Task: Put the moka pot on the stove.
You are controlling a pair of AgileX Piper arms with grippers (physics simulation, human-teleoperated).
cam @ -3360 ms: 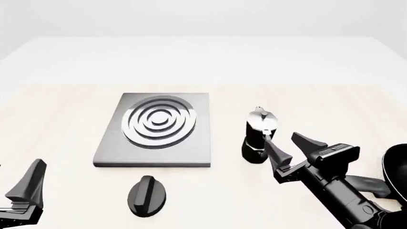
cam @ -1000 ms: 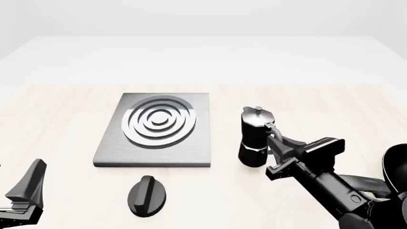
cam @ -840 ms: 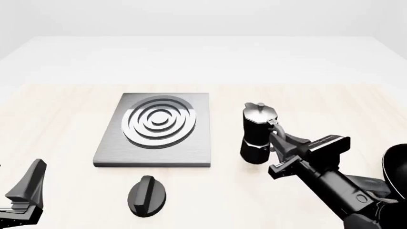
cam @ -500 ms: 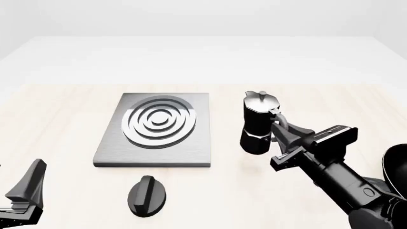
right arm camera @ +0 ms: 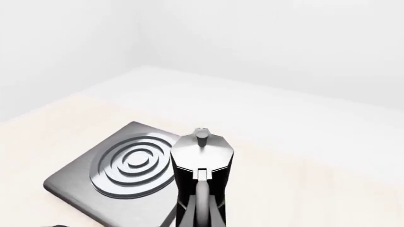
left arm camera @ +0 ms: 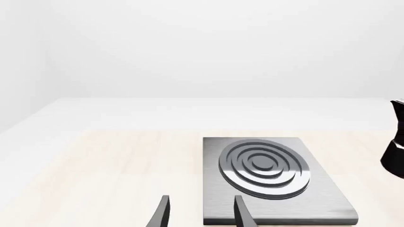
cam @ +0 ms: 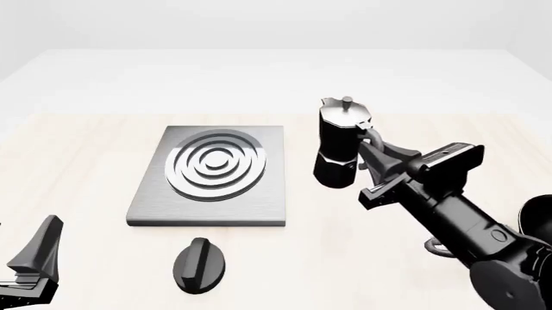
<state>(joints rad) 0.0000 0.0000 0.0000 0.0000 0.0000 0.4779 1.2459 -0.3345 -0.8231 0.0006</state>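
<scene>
The moka pot [cam: 338, 143], with its black body and silver lid, hangs upright above the table just right of the stove [cam: 211, 169]. My right gripper [cam: 369, 154] is shut on the pot's black side handle. The right wrist view looks down on the moka pot's lid [right arm camera: 202, 150], with the stove [right arm camera: 120, 171] beyond and beside it. My left gripper [left arm camera: 200, 213] stands open and low near the table's front left, with nothing between its fingers. The stove [left arm camera: 271, 176] lies just ahead of it, and the moka pot [left arm camera: 396, 138] shows at the picture's edge.
A black oval knob [cam: 198, 263] lies on the table in front of the stove. Part of a black frying pan [cam: 539, 223] shows at the right edge, behind my right arm. The light wooden tabletop [cam: 86, 168] stretches left of the stove.
My right gripper closed on the pot's handle and has lifted the pot off the table, carrying it up and a little left toward the stove. The left arm has not moved.
</scene>
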